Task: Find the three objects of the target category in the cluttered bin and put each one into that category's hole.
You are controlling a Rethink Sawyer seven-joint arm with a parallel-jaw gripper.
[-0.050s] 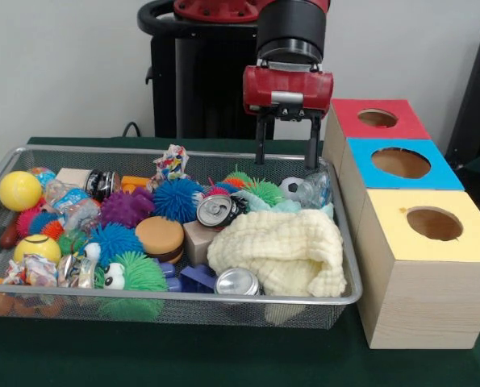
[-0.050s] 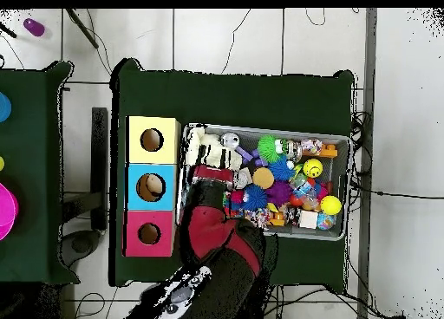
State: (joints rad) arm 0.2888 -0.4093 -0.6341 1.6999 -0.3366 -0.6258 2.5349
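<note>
Sawyer's red gripper [image 1: 287,151] hangs over the far right corner of a wire mesh bin [image 1: 348,266], its two black fingers [image 1: 260,142] spread apart with nothing between them, their tips just above a crumpled clear plastic bottle [image 1: 316,190] and a small soccer ball [image 1: 291,187]. Clutter fills the bin: a pale yellow cloth [image 1: 281,248] heaped at the near right, one drinks can [image 1: 218,210] tilted at the centre, a second can [image 1: 237,282] lying against the front rim below the cloth, a third, dark can [image 1: 102,184] toward the far left. Spiky rubber balls in blue [image 1: 176,198], purple [image 1: 127,207] and green [image 1: 135,274] crowd the middle, beside a toy burger [image 1: 160,238], a wooden block [image 1: 199,242] and a yellow ball [image 1: 19,190]. Three wooden boxes stand in a row just beside the bin's right side on the green table [image 1: 223,359], each with a round hole in its lid: red box [image 1: 378,118] farthest back, blue box [image 1: 401,164] between, yellow box [image 1: 433,224] nearest. Seen from above, the arm [image 2: 212,237] reaches across the bin's edge beside the red box.
</note>
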